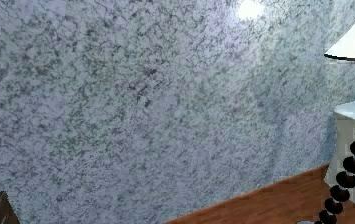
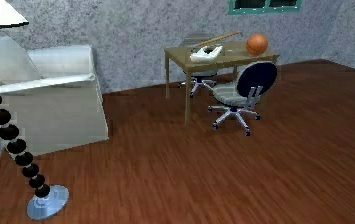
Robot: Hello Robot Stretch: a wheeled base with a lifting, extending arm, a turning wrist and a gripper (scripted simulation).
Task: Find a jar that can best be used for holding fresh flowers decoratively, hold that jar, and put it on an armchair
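A pale grey armchair (image 2: 55, 95) stands at the arm side view's left, against the speckled wall. In front of it rises a floor lamp with a stem of black beads (image 2: 15, 140), a round grey base (image 2: 47, 206) and a white shade (image 2: 0, 12). The same lamp stem (image 1: 347, 175) and shade (image 1: 353, 40) stand at the forward view's right edge, with part of the armchair (image 1: 347, 130) behind them.
A speckled grey-blue wall (image 1: 135, 100) stands close ahead. A wooden desk (image 2: 210, 60) at the far wall carries an orange ball (image 2: 257, 43) and a flat white object (image 2: 207, 53). An office chair (image 2: 243, 90) stands before it. Bare wooden floor (image 2: 205, 170) spreads across the middle.
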